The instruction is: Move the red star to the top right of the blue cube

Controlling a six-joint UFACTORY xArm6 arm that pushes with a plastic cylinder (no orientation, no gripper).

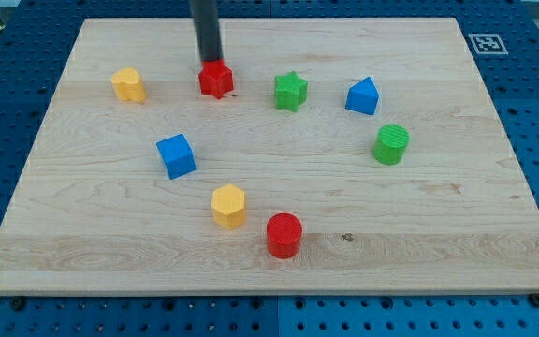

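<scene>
The red star (216, 80) lies near the view's top, left of centre. The blue cube (176, 155) sits below it and a little to the left, about a block's width of bare wood between them. My tip (211, 61) stands right at the star's top edge, touching or almost touching it, slightly left of the star's middle. The dark rod rises from there out of the view's top.
A yellow block (129, 84) lies left of the star, a green star (290, 91) to its right, then a blue block (363, 96) and a green cylinder (391, 144). A yellow hexagonal block (229, 206) and a red cylinder (284, 235) lie below the cube.
</scene>
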